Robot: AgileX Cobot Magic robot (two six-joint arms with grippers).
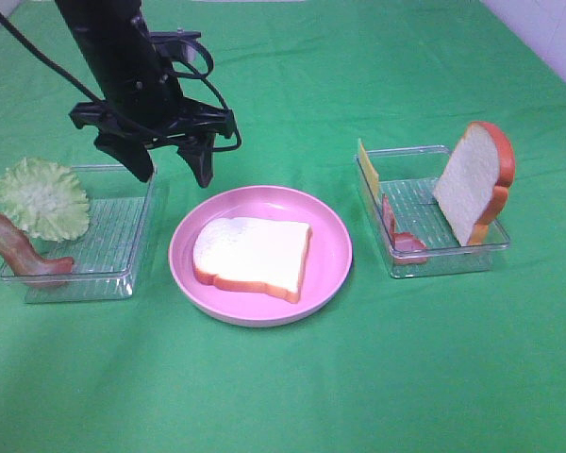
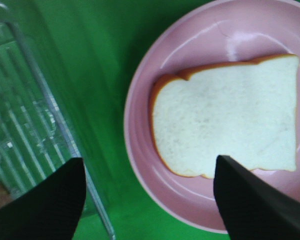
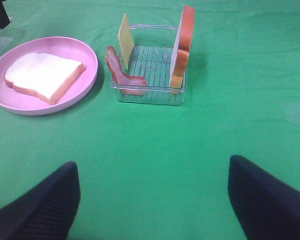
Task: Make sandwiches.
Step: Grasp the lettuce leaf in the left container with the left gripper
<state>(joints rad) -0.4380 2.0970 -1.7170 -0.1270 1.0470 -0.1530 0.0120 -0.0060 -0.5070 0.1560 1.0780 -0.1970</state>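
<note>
— What's your count on the food?

— I see two bread slices. The flat slice [image 1: 255,255] lies on the plate [image 1: 325,236], its white face showing whole. The upright slice [image 1: 472,184] stands on edge at the right end of the right tray [image 1: 443,257], leaning on its wall. There is one lettuce [image 1: 42,196], at the far left end of the left tray [image 1: 123,245]. I count two reddish meat strips, one per tray, though I can't tell bacon from ham. The left strip [image 1: 19,247] hangs over that tray's near left corner. The right strip [image 3: 112,60] curls up against the plate-side wall of its tray. One cheese [image 3: 125,40] stands on edge just behind it.

— And the rest?

— One plate between two trays, all on a green cloth [image 1: 283,396].

— The grippers?

— My left gripper [image 1: 173,173] hangs above the gap between the left tray and the plate, jaws spread and holding nothing. From the high camera it covers that tray's far right corner. My right gripper [image 3: 152,207] shows only in its own wrist view. It sits over bare cloth, well short of the right tray, fingers wide apart and empty.

— Anything blocking?

— The upright slice hides part of its tray's right wall.
</note>
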